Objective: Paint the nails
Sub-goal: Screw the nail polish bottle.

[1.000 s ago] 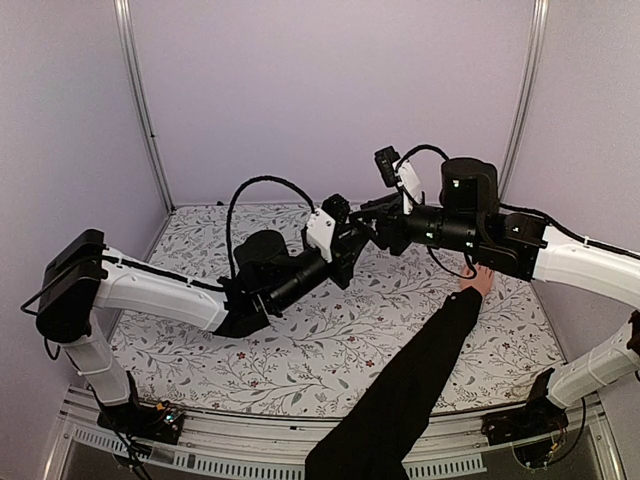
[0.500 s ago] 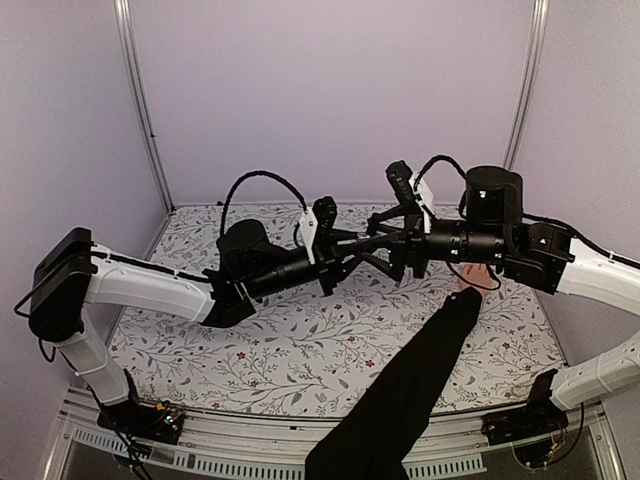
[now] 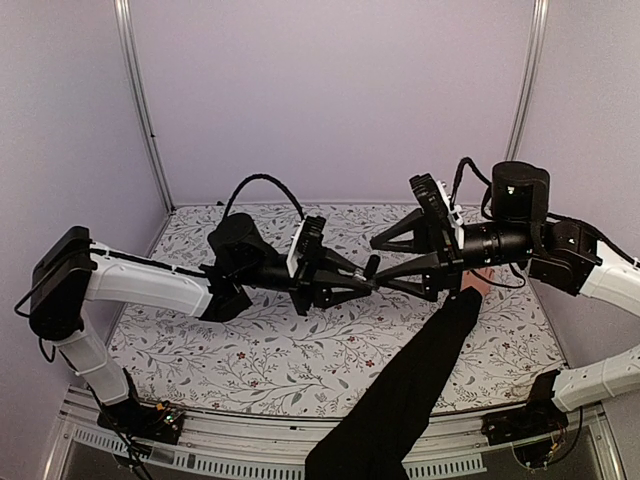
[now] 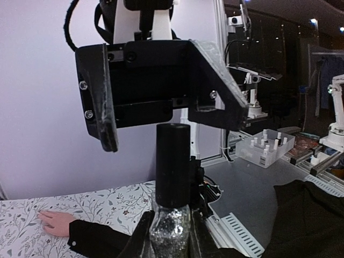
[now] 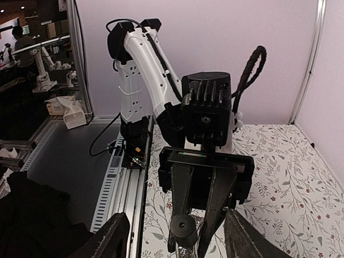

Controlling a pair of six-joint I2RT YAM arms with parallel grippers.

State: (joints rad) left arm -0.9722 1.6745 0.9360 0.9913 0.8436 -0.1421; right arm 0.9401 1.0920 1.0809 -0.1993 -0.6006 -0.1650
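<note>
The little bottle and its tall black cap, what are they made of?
The bottle looks like clear glass: it shines, and you can see silvery glitter through it. Its cap looks like smooth black plastic with a soft, dull sheen, though it could be coated metal. The pictures can't settle that.

Robotics lab, other robot arms (image 5: 40,69) behind
</note>
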